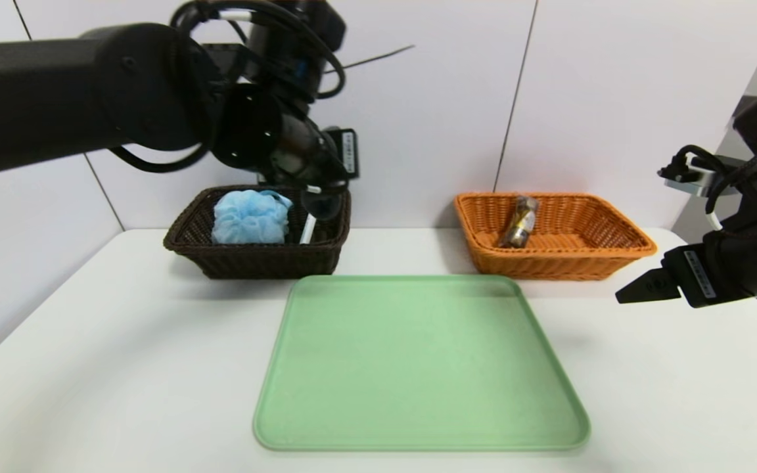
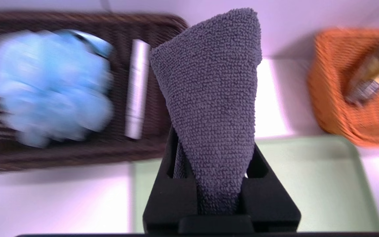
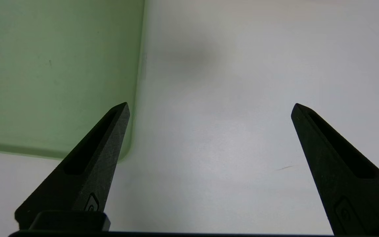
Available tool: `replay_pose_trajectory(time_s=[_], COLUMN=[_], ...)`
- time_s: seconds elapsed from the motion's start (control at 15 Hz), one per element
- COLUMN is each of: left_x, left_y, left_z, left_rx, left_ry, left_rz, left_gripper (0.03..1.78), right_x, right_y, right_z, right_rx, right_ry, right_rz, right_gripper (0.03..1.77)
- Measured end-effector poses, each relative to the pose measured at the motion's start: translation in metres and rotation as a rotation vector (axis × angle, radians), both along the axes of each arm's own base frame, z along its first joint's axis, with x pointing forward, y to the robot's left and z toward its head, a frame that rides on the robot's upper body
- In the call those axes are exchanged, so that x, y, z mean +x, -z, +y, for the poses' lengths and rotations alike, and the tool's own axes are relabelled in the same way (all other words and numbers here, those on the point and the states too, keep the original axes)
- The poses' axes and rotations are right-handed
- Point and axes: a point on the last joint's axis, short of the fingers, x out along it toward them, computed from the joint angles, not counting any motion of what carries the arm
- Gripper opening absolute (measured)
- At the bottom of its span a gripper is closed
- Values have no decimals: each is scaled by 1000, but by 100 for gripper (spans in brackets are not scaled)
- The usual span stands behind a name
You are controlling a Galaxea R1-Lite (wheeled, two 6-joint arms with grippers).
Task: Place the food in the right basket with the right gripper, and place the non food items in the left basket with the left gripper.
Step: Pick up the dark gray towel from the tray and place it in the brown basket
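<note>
My left gripper hangs over the right end of the dark brown basket on the left. Its jaws are shut on a dark grey terry cloth that stands up between the fingers. In that basket lie a blue mesh bath puff and a white tube. The orange basket on the right holds a shiny wrapped snack. Beside the green tray's right edge, my right gripper is open above bare table, with nothing between its fingers.
The green tray lies in the middle of the white table, in front of both baskets, with nothing on it. A white wall stands close behind the baskets.
</note>
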Motion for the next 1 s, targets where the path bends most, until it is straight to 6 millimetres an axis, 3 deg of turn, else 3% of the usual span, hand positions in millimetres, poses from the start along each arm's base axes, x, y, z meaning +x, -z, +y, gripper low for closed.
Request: replay_pose_trajectory(time_s=[0.13, 0.27, 0.73, 1.0], left_x=[14, 28, 98, 117], left_y=[-8, -1, 67, 97], left_z=[37, 50, 55, 52], left_rx=[10, -1, 62, 84], left_ry=[9, 47, 14, 13], left_rz=[-4, 20, 70, 106], left_gripper=[30, 30, 30, 30], right_x=[-1, -1, -7, -10], right_y=[0, -1, -5, -5], right_z=[0, 0, -1, -2], right_rx=[1, 0, 1, 2], right_ry=[1, 1, 2, 1], right_rz=[0, -2, -19, -20], right_gripper=[170, 170, 170, 170])
